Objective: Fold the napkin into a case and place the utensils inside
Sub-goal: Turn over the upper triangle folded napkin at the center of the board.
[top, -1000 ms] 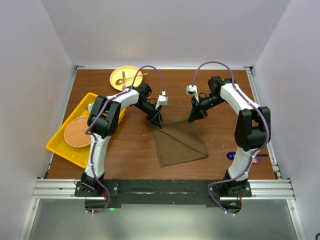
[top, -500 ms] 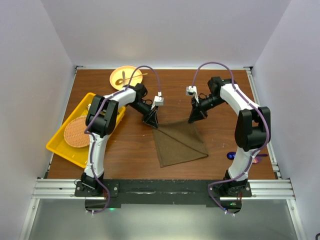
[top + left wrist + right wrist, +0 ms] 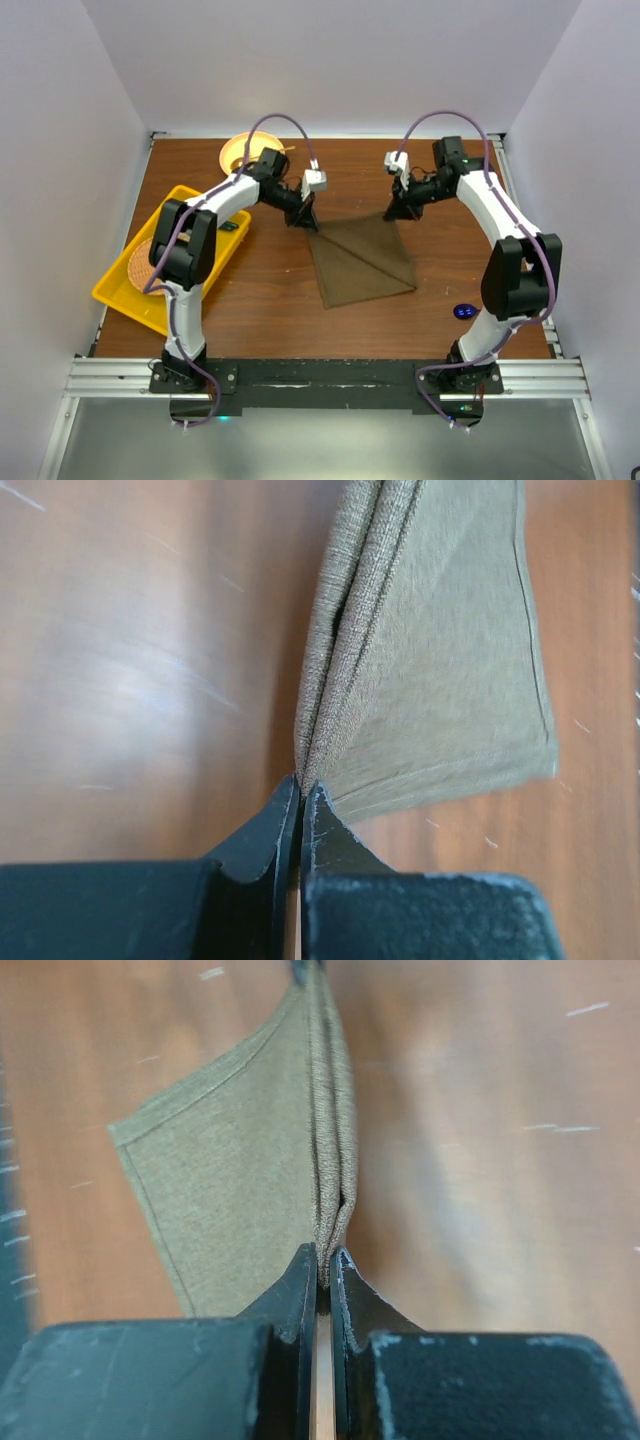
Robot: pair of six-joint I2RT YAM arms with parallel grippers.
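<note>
Napkin [image 3: 440, 660] now pinched by left fingers [image 3: 255, 842] too.

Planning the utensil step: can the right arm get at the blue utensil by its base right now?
Probably not yet. The right tool is shut on the far corner of the napkin, well away from the blue utensil. Once it lets go, nothing seems to block the way.
</note>
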